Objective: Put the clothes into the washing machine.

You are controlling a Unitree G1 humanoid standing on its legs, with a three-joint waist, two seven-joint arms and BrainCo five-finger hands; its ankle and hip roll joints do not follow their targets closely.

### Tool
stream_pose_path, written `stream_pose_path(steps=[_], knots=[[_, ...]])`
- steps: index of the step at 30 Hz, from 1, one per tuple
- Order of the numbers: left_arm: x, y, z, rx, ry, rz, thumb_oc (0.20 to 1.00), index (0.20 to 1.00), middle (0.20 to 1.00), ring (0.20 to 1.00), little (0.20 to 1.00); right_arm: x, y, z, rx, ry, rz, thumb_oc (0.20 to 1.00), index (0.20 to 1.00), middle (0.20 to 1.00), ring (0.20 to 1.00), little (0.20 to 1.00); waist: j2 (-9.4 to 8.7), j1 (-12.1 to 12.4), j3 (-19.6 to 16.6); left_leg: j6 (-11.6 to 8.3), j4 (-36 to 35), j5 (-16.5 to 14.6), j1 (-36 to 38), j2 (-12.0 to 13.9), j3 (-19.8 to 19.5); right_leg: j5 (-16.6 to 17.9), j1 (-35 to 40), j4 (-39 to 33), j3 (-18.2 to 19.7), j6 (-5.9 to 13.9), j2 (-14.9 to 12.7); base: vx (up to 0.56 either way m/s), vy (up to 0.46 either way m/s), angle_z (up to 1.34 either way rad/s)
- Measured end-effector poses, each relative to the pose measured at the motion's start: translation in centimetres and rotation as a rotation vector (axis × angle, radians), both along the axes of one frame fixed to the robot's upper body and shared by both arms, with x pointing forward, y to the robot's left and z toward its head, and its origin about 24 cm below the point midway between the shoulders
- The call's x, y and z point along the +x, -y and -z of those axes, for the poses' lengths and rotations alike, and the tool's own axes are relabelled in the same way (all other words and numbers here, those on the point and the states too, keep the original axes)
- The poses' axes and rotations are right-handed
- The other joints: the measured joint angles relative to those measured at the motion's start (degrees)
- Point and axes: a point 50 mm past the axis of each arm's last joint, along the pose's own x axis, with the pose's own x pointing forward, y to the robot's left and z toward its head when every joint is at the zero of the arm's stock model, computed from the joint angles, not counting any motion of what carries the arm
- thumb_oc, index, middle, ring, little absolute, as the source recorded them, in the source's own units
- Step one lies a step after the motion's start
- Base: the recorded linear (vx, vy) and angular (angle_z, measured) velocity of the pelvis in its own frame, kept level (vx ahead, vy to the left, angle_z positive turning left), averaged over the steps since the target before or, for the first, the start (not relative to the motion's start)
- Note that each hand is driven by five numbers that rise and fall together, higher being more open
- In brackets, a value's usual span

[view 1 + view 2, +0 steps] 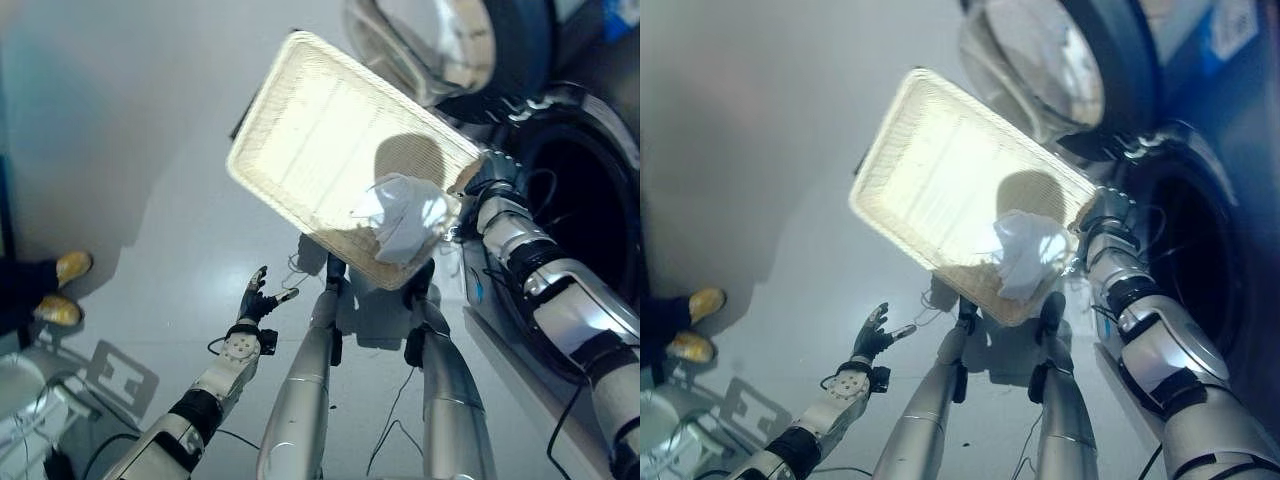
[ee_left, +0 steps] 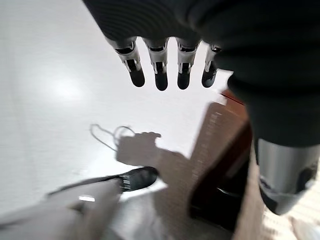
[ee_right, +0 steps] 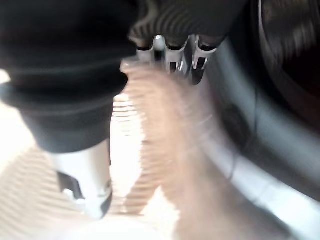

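Nearest, one left hand (image 1: 252, 300) hung low over the pale floor (image 1: 120, 130), its fingers (image 2: 161, 75) straight and spread, thumb held apart, nothing in its grasp and touching nothing. One pair of yellow shoes (image 1: 62, 288) of a person stood on that floor at the robot's far left, well apart from the hand. Next, one cream ribbed basket (image 1: 310, 130), rectangular and shallow, rested on a support above the floor, its open side facing the camera. One right hand (image 1: 492, 172) was at the basket's rim on the side beside the machine; the right wrist view showed its fingers (image 3: 172, 55) open against the ribbed edge. Items in basket: one white garment (image 1: 405, 212), crumpled, lying in the lower corner against the wall nearest the right hand; whether it was a single piece or more could not be told. Beyond and to the robot's right, one washing machine (image 1: 600, 120), dark-fronted, with one round drum opening (image 1: 585, 220) showing black inside, just beside the right wrist. Farthest, one round glass door (image 1: 450, 45) stood swung open above the basket's upper edge. The garment lay in the basket, outside the drum.
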Motion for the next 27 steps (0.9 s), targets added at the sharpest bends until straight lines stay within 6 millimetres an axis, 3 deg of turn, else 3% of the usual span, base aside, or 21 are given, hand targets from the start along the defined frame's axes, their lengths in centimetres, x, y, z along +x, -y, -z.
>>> stream_pose_path(steps=[2,3,6,10,16,20,22,25,27], knots=[[-0.7,-0.1,0.7,0.001,-0.025,-0.013,1.0,1.0,1.0,1.0,1.0,-1.0,-0.1,0.5,0.192,0.179,-0.011,1.0,1.0,1.0,1.0,1.0,-0.01,-0.89,0.01,0.25,-0.02,0.05,-0.3,-0.61,0.13,-0.11,-0.34,0.17,0.06,0.24,-0.63,0.01,0.112,0.05],[-0.6,0.1,0.6,-0.004,-0.023,-0.016,1.0,1.0,1.0,1.0,1.0,-1.8,-0.3,1.2,0.372,0.288,-0.01,1.0,1.0,1.0,1.0,1.0,-0.02,-1.05,0.01,0.65,-0.02,0.2,-0.24,-1.0,0.41,-0.15,-0.54,0.75,0.28,0.3,-1.11,0.01,0.116,0.01],[-0.5,0.5,0.4,-0.011,-0.008,-0.032,1.0,1.0,1.0,1.0,1.0,-2.7,-1.7,3.5,0.628,0.372,-0.002,1.0,1.0,1.0,1.0,1.0,-0.13,-2.43,0.09,1.16,-0.18,0.03,0.15,-1.24,2.06,-0.09,-0.7,0.78,1.38,0.68,-1.3,0.01,0.098,-0.1],[-0.6,1.1,0.8,-0.031,-0.011,-0.06,1.0,1.0,1.0,1.0,1.0,-3.7,-3.0,5.2,1.021,0.518,-0.03,1.0,1.0,1.0,1.0,1.0,-0.7,-3.73,0.46,1.86,-0.39,-0.42,1.19,-1.32,4.62,0.47,-0.69,0.08,3.66,1.51,-1.16,0.01,0.049,-0.21],[-0.8,1.3,1.1,-0.048,-0.013,-0.097,1.0,1.0,1.0,1.0,1.0,-5.1,-3.5,4.3,1.288,0.725,-0.109,1.0,1.0,1.0,1.0,1.0,-1.55,-7.38,1.01,2.46,-0.78,-0.45,1.76,-1.45,6.88,2.42,-0.16,-2.67,5.69,2.26,-0.87,0.0,0.047,-0.16],[-0.8,1.4,1.0,-0.054,-0.002,-0.103,1.0,1.0,1.0,1.0,1.0,-5.8,-3.7,3.2,1.31,0.808,-0.152,1.0,1.0,1.0,1.0,1.0,-1.75,-7.91,1.09,2.88,-1.16,-0.75,2.57,-1.48,8.1,3.38,0.57,-3.95,6.88,2.69,-0.73,-0.02,0.043,-0.15],[-0.7,1.5,0.9,-0.057,0.005,-0.111,1.0,1.0,1.0,1.0,1.0,-6.4,-4.0,2.9,1.223,0.827,-0.147,1.0,1.0,1.0,1.0,1.0,-1.75,-8.81,1.09,3.15,-1.87,-0.55,3.01,-1.61,8.46,4.07,0.98,-5.08,7.2,3.0,-0.74,-0.03,0.063,-0.09],[-0.8,1.8,0.9,-0.066,0.011,-0.115,1.0,1.0,1.0,1.0,1.0,-8.0,-5.0,1.4,0.878,0.848,-0.195,1.0,1.0,1.0,1.0,1.0,-1.76,-8.9,1.1,3.26,-2.3,-0.53,3.06,-1.66,9.46,4.93,1.04,-6.37,8.14,3.07,-0.58,-0.02,0.037,-0.1],[-0.8,1.7,0.8,-0.077,0.015,-0.126,1.0,1.0,1.0,1.0,1.0,-8.9,-6.9,0.0,0.486,0.844,-0.299,1.0,1.0,1.0,1.0,1.0,-1.78,-9.03,1.11,3.44,-2.58,-0.52,3.11,-1.79,9.68,5.12,1.04,-6.72,8.45,3.15,-0.62,-0.02,0.027,-0.05]])
